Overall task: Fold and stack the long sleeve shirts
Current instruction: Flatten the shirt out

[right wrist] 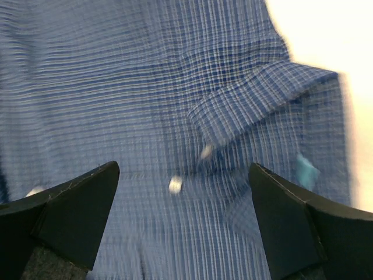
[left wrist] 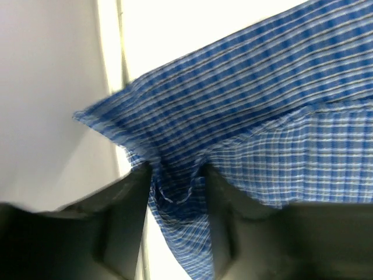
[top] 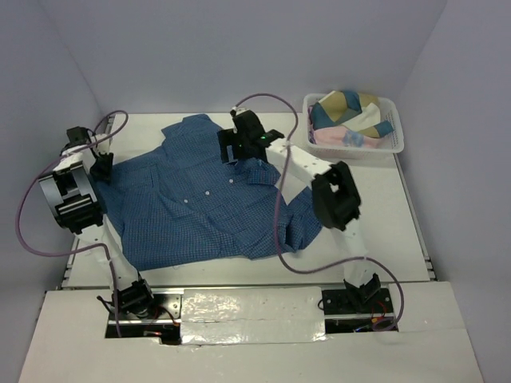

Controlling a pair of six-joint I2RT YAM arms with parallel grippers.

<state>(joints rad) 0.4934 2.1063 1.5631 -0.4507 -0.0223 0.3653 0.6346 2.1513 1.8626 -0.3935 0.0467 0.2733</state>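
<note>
While closing the left pincer (left wrist: 175, 186) on the bunched edge of the blue checked shirt (top: 200, 207) spread across the left and middle of the surface (top: 375, 207), lower the right pincer (right wrist: 182, 169), jaws apart above the shirt front, onto one layer and draw the cloth taut evenly.

You see the blue checked shirt (top: 192, 211) spread across the white table (top: 375, 215) (small white buttons showing). Your left gripper (top: 102, 165) sits at its left edge, and your right gripper (top: 232, 150) hangs over its far part. A white basket (top: 397, 144) holding bundled cloth (top: 343, 108) stands at the far right corner.
</note>
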